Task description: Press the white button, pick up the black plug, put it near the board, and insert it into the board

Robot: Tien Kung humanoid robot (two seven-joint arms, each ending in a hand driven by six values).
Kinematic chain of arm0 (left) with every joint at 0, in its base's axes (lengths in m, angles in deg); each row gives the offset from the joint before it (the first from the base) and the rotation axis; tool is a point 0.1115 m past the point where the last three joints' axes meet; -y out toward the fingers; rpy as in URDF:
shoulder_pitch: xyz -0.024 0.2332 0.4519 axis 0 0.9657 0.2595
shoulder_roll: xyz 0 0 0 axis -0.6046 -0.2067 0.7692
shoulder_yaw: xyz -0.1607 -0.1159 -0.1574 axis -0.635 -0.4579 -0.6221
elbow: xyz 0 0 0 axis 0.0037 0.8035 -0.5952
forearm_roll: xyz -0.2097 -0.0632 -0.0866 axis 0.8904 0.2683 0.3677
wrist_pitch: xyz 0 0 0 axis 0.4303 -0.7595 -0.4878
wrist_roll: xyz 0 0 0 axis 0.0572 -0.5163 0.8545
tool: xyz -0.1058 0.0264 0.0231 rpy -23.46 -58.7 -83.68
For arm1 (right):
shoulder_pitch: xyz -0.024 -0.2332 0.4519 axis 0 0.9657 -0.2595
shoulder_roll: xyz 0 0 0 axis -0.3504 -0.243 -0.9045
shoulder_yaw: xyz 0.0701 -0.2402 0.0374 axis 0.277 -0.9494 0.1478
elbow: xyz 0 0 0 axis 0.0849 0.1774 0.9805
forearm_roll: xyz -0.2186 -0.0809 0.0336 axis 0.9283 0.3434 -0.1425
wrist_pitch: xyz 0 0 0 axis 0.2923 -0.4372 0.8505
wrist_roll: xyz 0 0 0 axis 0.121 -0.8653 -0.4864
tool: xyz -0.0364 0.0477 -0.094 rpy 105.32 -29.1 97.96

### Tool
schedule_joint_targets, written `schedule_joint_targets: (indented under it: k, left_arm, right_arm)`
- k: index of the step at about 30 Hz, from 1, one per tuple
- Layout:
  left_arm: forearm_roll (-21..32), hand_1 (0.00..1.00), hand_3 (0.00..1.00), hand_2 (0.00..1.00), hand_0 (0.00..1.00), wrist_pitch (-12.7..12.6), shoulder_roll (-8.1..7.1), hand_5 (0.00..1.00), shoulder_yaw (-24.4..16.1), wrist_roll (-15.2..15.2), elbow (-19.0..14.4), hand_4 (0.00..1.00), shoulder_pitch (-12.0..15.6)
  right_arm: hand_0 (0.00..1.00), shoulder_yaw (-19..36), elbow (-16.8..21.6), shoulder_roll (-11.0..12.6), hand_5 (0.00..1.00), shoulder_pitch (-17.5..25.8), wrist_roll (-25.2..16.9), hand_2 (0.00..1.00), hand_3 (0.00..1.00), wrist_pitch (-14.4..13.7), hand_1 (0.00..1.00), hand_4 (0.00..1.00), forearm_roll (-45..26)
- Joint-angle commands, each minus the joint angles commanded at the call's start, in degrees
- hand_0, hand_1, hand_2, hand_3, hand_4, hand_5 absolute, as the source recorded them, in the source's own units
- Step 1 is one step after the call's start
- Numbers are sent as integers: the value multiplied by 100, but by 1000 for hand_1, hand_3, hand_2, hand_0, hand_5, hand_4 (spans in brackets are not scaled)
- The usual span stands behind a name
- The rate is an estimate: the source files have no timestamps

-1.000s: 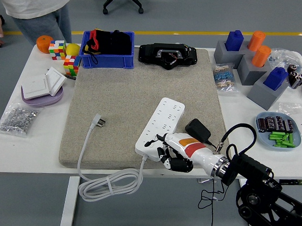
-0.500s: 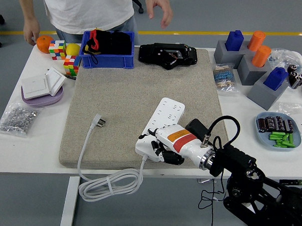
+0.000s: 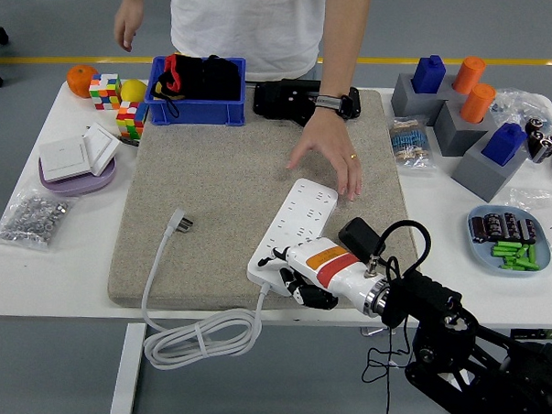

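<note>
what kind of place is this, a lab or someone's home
Most likely a robotics lab or test room: a white table laid out with practice items like a power strip and Rubik's cubes, and yellow floor tape.

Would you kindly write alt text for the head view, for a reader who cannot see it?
The right robot hand rests on the near end of a white power strip on a beige mat, beside a black plug. A person's hand reaches over the strip's far end.
</note>
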Motion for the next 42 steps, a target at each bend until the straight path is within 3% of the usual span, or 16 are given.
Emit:
schedule_joint_targets:
  k: [42]
  left_arm:
    - [9, 665, 678, 585, 704, 5, 24, 264, 2, -3, 0, 665, 7]
  right_arm:
    - [2, 123, -216, 107, 2, 175, 53, 145, 748, 185, 21, 147, 35]
